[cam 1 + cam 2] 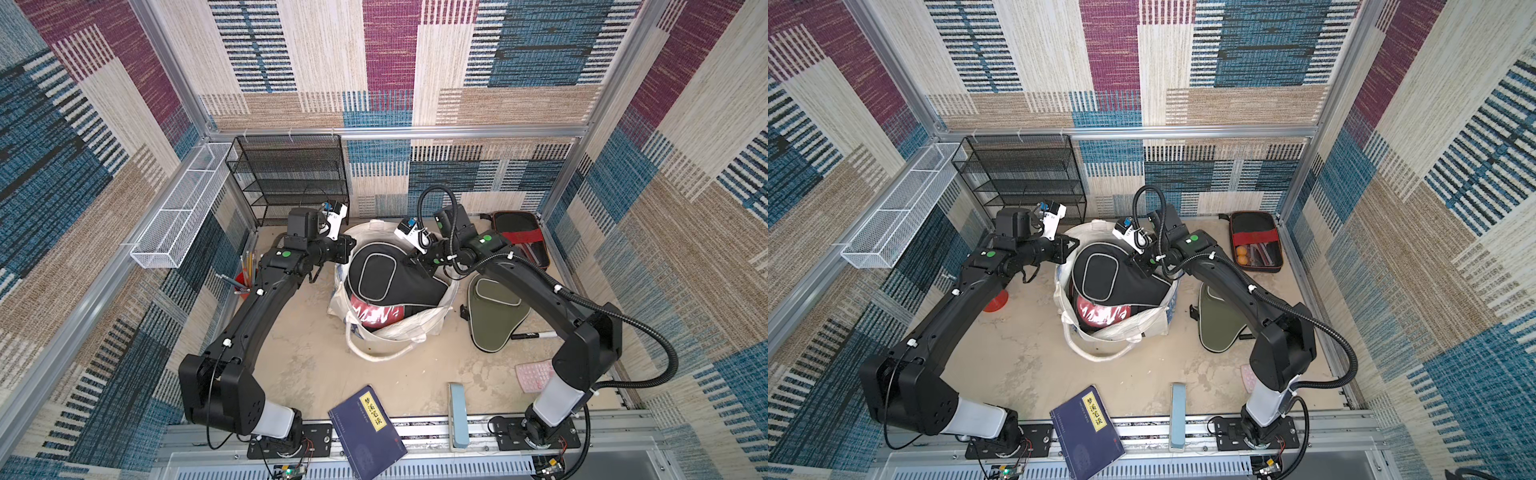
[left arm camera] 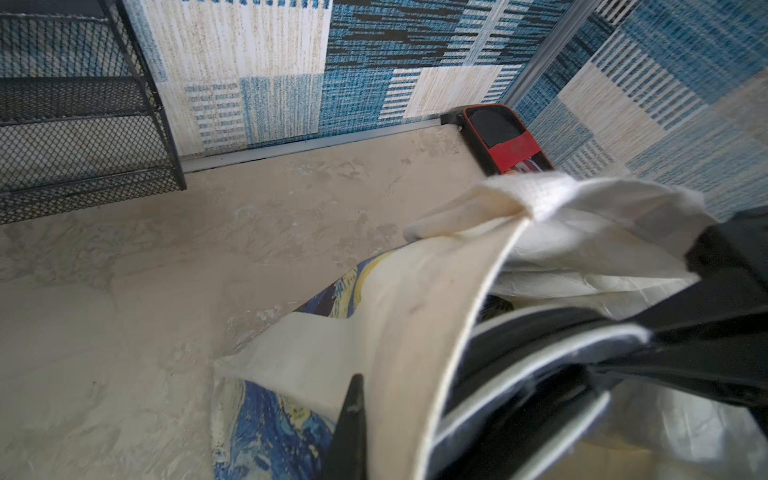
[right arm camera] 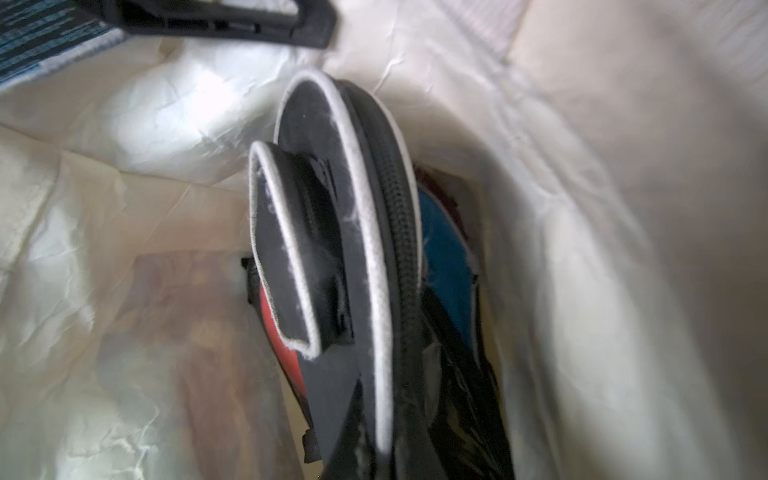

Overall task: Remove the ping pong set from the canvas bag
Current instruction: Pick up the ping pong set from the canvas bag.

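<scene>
While your left gripper (image 1: pixel 349 250) pinches the canvas bag (image 1: pixel 415 328) rim, haul the black cover (image 1: pixel 386 278) straight up, right gripper (image 1: pixel 417 268) clamped tight.

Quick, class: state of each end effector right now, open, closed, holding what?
The left end effector is closed on the canvas bag rim.
The right end effector is closed on the black paddle cover edge.

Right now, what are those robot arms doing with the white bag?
They are unpacking ping pong gear. The left gripper pinches the rim of the canvas bag, and the right gripper is clamped on the black cover sticking out. The olive cover and the black case lie on the table. A maroon cover is still inside.
</scene>
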You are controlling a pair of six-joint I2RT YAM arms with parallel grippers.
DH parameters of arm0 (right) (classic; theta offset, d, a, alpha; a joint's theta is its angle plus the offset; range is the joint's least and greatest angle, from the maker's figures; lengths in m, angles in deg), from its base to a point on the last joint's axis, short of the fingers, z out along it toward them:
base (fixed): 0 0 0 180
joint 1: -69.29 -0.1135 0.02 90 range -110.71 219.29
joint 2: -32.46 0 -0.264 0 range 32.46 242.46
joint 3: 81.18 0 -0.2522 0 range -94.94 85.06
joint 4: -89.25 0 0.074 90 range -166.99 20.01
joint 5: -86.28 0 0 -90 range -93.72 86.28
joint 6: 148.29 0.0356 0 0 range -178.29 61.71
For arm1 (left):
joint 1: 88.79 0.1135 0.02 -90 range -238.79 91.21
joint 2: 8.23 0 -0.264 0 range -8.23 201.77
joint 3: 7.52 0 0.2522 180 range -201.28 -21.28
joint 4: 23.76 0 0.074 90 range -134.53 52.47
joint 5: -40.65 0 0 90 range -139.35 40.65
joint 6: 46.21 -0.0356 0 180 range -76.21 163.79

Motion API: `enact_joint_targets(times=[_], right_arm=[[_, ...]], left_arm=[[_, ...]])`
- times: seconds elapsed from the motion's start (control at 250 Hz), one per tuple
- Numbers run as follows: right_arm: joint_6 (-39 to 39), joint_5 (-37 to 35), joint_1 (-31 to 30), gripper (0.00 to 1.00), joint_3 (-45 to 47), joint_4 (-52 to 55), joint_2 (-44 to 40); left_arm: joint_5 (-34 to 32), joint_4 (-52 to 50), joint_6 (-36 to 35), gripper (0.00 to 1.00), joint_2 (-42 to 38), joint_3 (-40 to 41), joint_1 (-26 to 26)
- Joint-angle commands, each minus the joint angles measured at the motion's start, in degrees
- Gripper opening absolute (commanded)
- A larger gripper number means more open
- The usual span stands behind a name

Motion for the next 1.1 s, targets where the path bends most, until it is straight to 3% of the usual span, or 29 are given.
enact_joint_targets(times=[0.0,0.256,0.612,0.656,0.768,0.916,1.024,1.096], right_arm=[[0.7,-10.74,-0.13,0.0,0.16,-7.56,-2.15],[-0.93,-16.06,-0.33,0.0,2.44,-13.88,-7.19],[-1.02,-9.27,-3.74,0.0,13.68,-18.96,-8.42],[-0.86,-7.09,-3.76,0.08,14.84,-19.0,-8.2],[-1.36,-1.32,-3.72,0.39,15.84,-17.37,-7.17],[-2.4,0.12,-3.54,0.49,14.27,-14.54,-4.13],[-2.79,0.28,-3.59,0.46,12.82,-13.23,-1.86],[-2.94,0.03,-3.54,0.32,11.91,-12.67,-1.09]], left_arm=[[-2.56,-0.46,-1.42,0.0,0.51,-1.53,0.14],[-0.96,-0.79,-0.61,0.0,1.57,-1.88,0.1],[2.88,3.13,1.9,0.0,3.73,0.54,-1.67],[2.89,3.12,1.63,0.0,3.9,0.25,-1.98],[3.15,3.09,0.74,0.0,3.56,-0.18,-2.25],[3.64,3.35,-0.47,0.0,2.44,-0.21,-2.27],[3.78,3.77,-0.94,0.0,1.47,0.44,-2.27],[3.77,3.54,-1.43,0.0,0.95,0.57,-2.27]])
